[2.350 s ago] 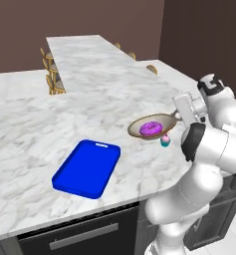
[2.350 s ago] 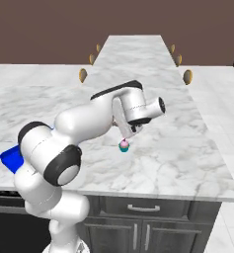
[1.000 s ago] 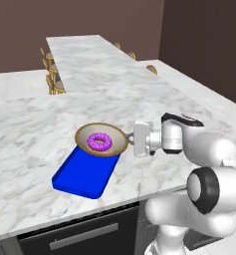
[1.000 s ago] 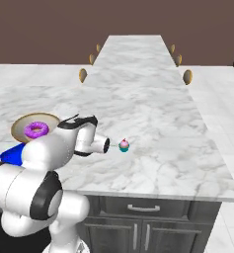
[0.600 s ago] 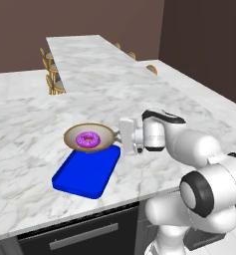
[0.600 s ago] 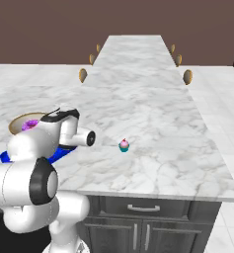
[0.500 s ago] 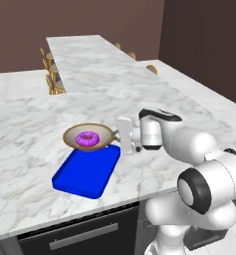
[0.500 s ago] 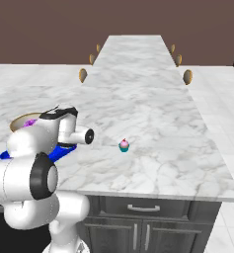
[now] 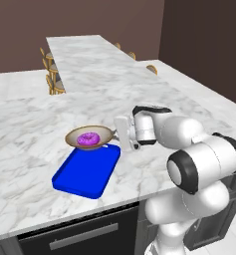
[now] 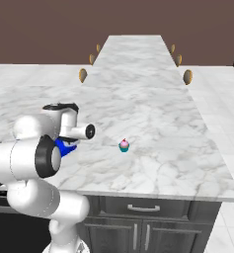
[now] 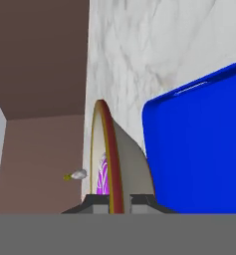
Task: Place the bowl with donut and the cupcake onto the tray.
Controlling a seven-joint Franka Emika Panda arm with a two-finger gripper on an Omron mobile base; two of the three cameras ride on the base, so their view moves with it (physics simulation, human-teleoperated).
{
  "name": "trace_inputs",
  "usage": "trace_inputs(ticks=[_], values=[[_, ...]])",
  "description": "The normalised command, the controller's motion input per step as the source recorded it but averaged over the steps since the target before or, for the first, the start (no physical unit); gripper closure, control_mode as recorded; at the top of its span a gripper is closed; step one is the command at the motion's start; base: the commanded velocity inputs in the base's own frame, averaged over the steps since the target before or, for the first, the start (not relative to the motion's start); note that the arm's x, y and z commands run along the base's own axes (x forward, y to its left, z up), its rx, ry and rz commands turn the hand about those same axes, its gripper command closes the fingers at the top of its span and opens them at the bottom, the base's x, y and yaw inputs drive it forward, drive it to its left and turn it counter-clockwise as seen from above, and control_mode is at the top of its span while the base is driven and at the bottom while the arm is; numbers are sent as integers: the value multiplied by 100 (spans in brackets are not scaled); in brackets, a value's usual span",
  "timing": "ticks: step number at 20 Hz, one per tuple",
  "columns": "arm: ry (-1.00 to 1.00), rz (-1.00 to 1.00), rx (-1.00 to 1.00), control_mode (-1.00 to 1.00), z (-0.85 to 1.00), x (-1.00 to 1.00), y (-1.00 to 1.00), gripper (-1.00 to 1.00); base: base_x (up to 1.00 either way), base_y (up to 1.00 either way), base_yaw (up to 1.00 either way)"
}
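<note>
The tan bowl [image 9: 77, 132] hangs level over the far end of the blue tray [image 9: 84, 174], with the purple-iced donut [image 9: 88, 139] inside it. My gripper [image 9: 113, 133] is shut on the bowl's right rim. In the hand view the bowl [image 11: 124, 159] is seen edge-on between my fingertips, the donut [image 11: 102, 178] peeks over its rim, and the tray [image 11: 199, 149] lies beside it. I cannot tell if the bowl touches the tray. The small cupcake [image 10: 124, 145] stands alone on the marble, well to the arm's right. A sliver of the tray [image 10: 65, 147] shows behind my arm.
The marble counter [image 9: 35, 114] runs wide to the left and back, joined to a long island. Wooden stools [image 9: 52, 79] line the island's sides. The counter's front edge [image 9: 64, 214] lies just past the tray's near end.
My arm has carried the bowl with the donut leftward, from beside the cupcake to the tray's far end. In the last half second it has barely shifted.
</note>
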Motion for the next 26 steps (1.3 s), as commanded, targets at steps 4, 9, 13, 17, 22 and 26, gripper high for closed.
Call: trace_inputs(ticks=[4,9,13,17,22,26], values=[[-6,2,-5,-100,-51,-21,-32,100,0,0,0],[-2,0,0,-100,-8,-3,-4,100,0,0,0],[-2,0,-5,-100,-18,1,1,100,0,0,0],[-4,0,-11,-100,-38,1,0,100,0,0,0],[-3,0,-5,-100,-37,0,2,100,0,0,0],[0,0,1,-100,-33,1,15,100,0,0,0]])
